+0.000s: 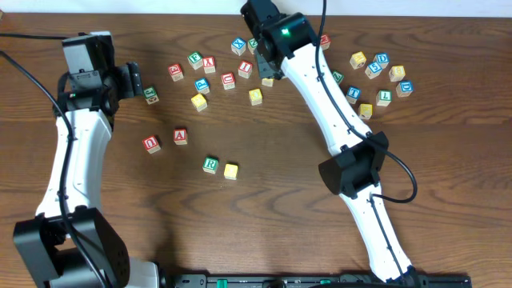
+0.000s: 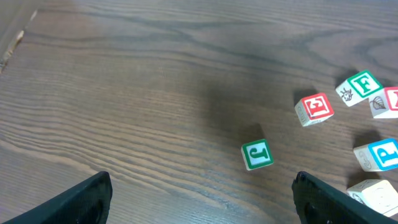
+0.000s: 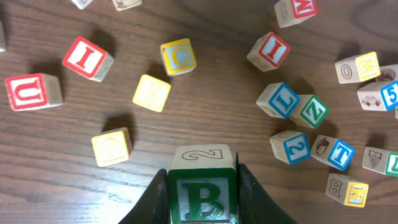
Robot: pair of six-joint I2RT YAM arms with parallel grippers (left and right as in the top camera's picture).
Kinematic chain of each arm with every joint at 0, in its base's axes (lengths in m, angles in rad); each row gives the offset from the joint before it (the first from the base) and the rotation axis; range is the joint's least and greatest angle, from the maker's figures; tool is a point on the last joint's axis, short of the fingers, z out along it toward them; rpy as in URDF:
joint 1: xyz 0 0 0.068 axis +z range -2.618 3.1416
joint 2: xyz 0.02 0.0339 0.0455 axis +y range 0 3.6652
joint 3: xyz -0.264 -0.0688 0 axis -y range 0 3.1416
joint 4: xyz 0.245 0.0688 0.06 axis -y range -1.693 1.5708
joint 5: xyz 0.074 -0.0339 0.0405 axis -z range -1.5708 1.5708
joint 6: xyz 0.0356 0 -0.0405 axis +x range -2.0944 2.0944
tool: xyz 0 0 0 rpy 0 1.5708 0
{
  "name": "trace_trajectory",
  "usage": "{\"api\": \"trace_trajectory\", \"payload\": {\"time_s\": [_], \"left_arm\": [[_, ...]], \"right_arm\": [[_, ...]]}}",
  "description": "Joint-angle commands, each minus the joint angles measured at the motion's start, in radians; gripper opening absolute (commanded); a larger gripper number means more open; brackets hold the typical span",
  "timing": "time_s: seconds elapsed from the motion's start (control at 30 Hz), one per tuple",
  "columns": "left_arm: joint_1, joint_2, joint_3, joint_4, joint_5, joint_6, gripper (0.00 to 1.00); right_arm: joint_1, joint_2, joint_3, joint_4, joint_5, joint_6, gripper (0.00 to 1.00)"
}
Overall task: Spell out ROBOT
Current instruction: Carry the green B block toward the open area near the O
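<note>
Two of five letters are set, R cube [image 1: 210,165] just beside yellow cube [image 1: 231,171], well apart from the right gripper [image 3: 202,202], whose fingers [image 3: 151,205] clamp the B cube [image 3: 202,193]; left gripper [image 2: 202,199] stands open, empty.

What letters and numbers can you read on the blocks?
"B": green B cube, front.
"2": same cube, top.
"U": red U cube.
"C": yellow C cube.
"T": blue T cube.
"J": green J cube.
"R": green R cube.
Many more are too small or blurred.

A robotics lab bench: wood-grain table [image 1: 280,200] with two robot arms [image 1: 76,152] and scattered letter cubes [image 1: 210,165].
</note>
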Motion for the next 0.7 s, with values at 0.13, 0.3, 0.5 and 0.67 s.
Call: {"api": "trace_trajectory", "payload": {"time_s": [0.13, 0.3, 0.5, 0.67], "left_arm": [[0.005, 0.021, -0.005, -0.001, 0.006, 0.006, 0.91], [0.005, 0.022, -0.005, -0.001, 0.006, 0.006, 0.91], [0.005, 0.022, -0.005, -0.001, 0.006, 0.006, 0.91], [0.005, 0.022, -0.005, -0.001, 0.006, 0.006, 0.91]], "right_arm": [[-0.001, -0.131, -0.025, 0.017, 0.01, 0.031, 0.09], [0.006, -0.365, -0.454, 0.266, -0.003, 0.032, 0.11], [0.035, -0.597, -0.817, 0.522, -0.027, 0.048, 0.11], [0.058, -0.704, -0.954, 0.591, -0.03, 0.127, 0.09]]}}
